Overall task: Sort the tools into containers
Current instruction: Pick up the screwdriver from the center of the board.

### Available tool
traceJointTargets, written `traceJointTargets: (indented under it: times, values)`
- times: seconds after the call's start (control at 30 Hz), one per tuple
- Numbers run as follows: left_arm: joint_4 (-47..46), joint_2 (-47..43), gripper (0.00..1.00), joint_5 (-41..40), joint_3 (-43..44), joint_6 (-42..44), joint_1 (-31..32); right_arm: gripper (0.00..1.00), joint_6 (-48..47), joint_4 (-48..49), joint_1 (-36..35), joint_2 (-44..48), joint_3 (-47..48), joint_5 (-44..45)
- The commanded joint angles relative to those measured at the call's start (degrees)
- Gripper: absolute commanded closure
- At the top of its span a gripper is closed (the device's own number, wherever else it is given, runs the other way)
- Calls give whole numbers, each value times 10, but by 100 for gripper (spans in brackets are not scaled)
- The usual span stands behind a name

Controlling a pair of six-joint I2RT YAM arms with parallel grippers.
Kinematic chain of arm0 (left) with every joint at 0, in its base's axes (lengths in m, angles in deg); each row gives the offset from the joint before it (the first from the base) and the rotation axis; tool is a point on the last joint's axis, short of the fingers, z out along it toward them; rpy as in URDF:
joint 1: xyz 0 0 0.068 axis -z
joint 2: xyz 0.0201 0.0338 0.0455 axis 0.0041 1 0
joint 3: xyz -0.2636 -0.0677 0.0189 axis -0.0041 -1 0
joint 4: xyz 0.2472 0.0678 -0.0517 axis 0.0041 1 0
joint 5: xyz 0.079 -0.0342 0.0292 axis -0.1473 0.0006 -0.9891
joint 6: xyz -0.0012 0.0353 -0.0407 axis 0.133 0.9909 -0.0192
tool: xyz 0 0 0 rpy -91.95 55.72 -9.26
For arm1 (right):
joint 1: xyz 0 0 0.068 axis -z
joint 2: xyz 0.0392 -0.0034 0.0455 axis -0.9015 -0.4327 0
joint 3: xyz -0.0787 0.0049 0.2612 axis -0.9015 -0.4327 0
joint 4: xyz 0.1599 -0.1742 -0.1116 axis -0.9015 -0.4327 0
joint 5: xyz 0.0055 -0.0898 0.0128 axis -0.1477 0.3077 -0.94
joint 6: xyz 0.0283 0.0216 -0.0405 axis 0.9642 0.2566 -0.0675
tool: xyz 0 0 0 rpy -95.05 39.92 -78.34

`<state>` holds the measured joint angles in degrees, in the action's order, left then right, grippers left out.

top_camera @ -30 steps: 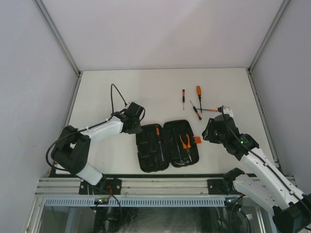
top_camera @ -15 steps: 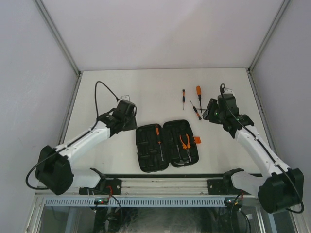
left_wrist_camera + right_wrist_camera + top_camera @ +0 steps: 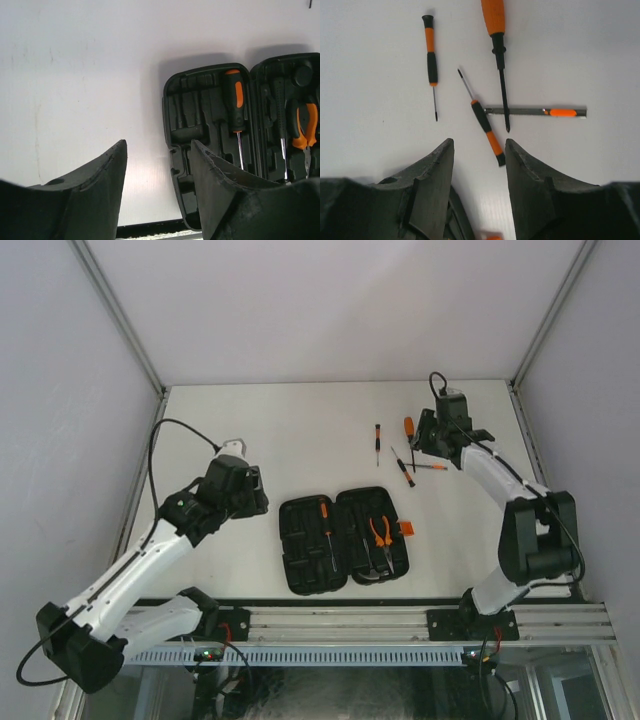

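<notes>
The black case [image 3: 291, 540] lies open near the table's front. It holds an orange-and-black screwdriver [image 3: 325, 524] and orange-handled pliers [image 3: 381, 531], also seen in the left wrist view: case [image 3: 172, 130], screwdriver [image 3: 236, 105], pliers [image 3: 306, 125]. My left gripper [image 3: 257, 498] [image 3: 158, 145] hovers just left of the case, open and empty. Loose at the back right lie a small screwdriver [image 3: 377, 440] [image 3: 430, 55], a large orange-handled screwdriver [image 3: 409, 432] [image 3: 494, 20], another small screwdriver [image 3: 402, 468] [image 3: 485, 125] and a metal bar with an orange mark [image 3: 434, 468] [image 3: 540, 111]. My right gripper [image 3: 424, 440] [image 3: 480, 142] is open above them.
The case's orange latch [image 3: 407, 530] sticks out on its right side. White walls enclose the table [image 3: 260, 430] on three sides, and a metal rail [image 3: 330, 620] runs along the near edge. The large screwdriver's shaft crosses the metal bar.
My left arm drew back leftwards from the case and its jaws opened. My right arm swung away from the case to the loose tools at the back right.
</notes>
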<state>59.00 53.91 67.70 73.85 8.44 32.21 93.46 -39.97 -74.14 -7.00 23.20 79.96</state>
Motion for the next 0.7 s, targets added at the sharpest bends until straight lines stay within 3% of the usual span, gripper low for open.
traceJointTargets:
  times: [0.0, 0.3, 0.43, 0.67]
  values:
    - [2, -42, 43, 12, -14, 51, -2, 55, -31, 32, 5, -70, 71, -3]
    - [-5, -75, 40, 8, -38, 99, -2, 55, -62, -32, 6, -258, 252, 14]
    - [-2, -94, 39, 3, -45, 98, -2, 49, -85, -57, 6, -300, 310, 44]
    - [-4, -101, 38, 2, -52, 89, -2, 48, -110, -95, 11, -369, 399, 51]
